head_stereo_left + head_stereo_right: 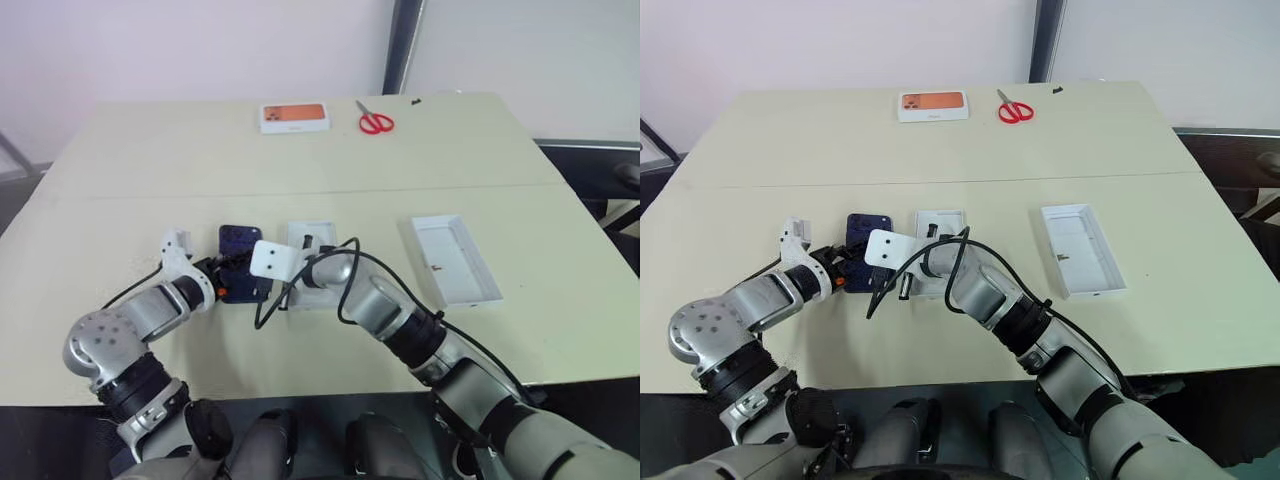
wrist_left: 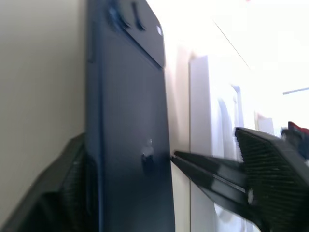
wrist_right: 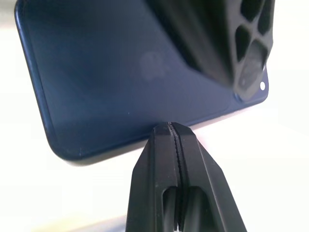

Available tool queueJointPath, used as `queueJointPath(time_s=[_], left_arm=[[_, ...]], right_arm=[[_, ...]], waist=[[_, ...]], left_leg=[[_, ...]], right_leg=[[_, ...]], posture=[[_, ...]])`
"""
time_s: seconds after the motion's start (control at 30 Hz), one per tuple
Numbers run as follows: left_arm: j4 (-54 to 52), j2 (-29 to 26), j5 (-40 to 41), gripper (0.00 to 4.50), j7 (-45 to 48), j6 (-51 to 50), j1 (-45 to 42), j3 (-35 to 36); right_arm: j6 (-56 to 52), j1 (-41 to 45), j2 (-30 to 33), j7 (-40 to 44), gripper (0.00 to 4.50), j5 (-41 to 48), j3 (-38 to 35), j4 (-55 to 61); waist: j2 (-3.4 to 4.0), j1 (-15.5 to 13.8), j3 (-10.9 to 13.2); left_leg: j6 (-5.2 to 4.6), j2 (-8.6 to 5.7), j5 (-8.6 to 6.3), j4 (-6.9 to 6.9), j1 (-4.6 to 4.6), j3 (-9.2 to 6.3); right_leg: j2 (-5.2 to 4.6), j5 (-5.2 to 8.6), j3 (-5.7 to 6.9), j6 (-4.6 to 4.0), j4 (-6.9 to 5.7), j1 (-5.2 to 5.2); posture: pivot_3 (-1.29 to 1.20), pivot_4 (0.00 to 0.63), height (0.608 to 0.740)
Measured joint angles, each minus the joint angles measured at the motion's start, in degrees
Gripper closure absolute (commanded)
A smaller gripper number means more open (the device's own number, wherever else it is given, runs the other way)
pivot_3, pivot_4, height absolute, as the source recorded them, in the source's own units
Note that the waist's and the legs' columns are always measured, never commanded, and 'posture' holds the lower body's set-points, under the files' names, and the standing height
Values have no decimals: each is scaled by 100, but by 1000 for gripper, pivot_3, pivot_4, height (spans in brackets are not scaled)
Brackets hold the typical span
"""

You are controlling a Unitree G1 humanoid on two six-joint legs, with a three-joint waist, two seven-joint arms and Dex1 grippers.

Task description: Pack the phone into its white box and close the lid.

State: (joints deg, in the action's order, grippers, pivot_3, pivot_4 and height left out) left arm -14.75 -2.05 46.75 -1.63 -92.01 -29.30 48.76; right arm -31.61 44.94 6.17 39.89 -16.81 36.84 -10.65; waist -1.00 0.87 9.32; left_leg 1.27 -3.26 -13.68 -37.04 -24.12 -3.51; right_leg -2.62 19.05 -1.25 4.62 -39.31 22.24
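The navy-blue phone (image 1: pixel 238 250) lies back up on the table, left of centre. My left gripper (image 1: pixel 233 273) is open and straddles the phone's middle. In the left wrist view one finger (image 2: pixel 48 193) rests at one long edge and the other finger (image 2: pixel 270 183) stands off the opposite edge. My right gripper (image 3: pixel 169 126) is shut, its tips against the phone's long edge on the right. The white box (image 1: pixel 940 222) sits just right of the phone, partly hidden by my right hand. The lid (image 1: pixel 455 258) lies open side up further right.
A small white box with an orange picture (image 1: pixel 293 117) and red scissors (image 1: pixel 375 122) lie at the table's far edge. A black cable (image 1: pixel 345 290) loops over my right wrist. The table's near edge is close below both arms.
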Motion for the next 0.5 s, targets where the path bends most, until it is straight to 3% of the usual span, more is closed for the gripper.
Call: queueJointPath(time_s=[0.03,0.5], left_arm=[[8,2,1,2129,-24,0,-1,40],[65,107,299,2129,-482,0,-206,430]], right_arm=[[-4,0,4,2,4500,-4,-1,0],[-367,-10,302,311,4500,75,-188,744]], waist=[[-1,3,0],[-6,-7,3]], left_leg=[[1,0,0,1,-5,0],[2,1,1,-3,-21,-1]], right_leg=[[0,0,0,0,0,1],[0,0,1,0,1,12]], posture=[[0,150,740],[0,150,740]])
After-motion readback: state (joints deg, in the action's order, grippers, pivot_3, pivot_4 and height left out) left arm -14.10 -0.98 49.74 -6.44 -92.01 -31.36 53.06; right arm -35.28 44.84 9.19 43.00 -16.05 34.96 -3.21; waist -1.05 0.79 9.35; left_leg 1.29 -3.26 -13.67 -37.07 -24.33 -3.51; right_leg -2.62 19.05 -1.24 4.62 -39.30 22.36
